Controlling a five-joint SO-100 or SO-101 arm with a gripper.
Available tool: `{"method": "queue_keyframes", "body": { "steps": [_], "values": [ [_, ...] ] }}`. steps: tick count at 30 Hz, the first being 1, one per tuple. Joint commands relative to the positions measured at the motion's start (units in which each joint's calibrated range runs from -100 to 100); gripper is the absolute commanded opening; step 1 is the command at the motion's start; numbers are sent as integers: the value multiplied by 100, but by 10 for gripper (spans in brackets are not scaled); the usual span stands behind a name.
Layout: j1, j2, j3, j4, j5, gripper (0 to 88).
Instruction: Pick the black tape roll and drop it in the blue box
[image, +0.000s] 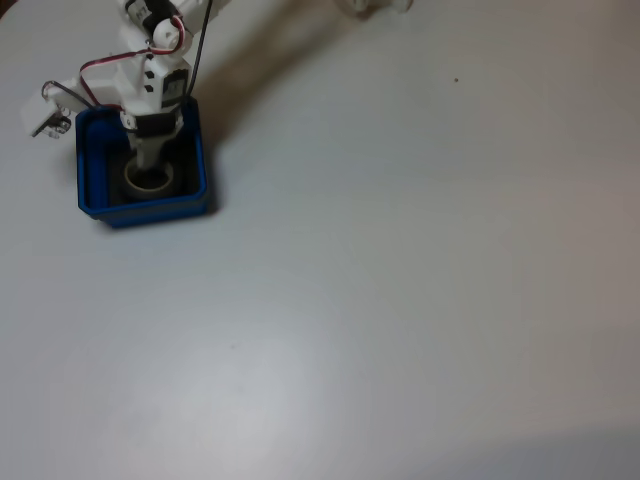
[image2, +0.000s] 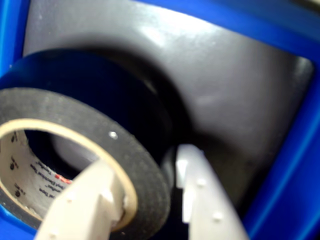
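Plain pale grey table (image: 400, 260) – the blue box (image: 95, 195) sits on it near the upper left corner in the fixed view.

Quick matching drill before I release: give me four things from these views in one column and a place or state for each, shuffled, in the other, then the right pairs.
Things:
1. black tape roll with pale inner core
2. square bright-blue plastic box
3. white two-finger gripper
4. pale grey table

Places or states:
A. stands at the upper left of the fixed view
B. reaches down into the box
C. lies bare across most of the fixed view
D. pinched through its wall, one of the fingers inside the core

Pairs: 1-D, 2-A, 3-B, 4-C
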Motion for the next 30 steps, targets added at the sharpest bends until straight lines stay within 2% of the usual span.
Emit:
{"method": "queue_keyframes", "body": {
  "steps": [1, 10, 17, 25, 30],
  "values": [
    [-48, -149, -302, -103, 37, 16],
    [-48, -149, -284, -103, 46, 17],
    [-38, -149, -275, -103, 607, 19],
    [-28, -149, -266, -103, 624, 21],
    [-28, -149, -266, -86, 624, 70]
  ]
}}
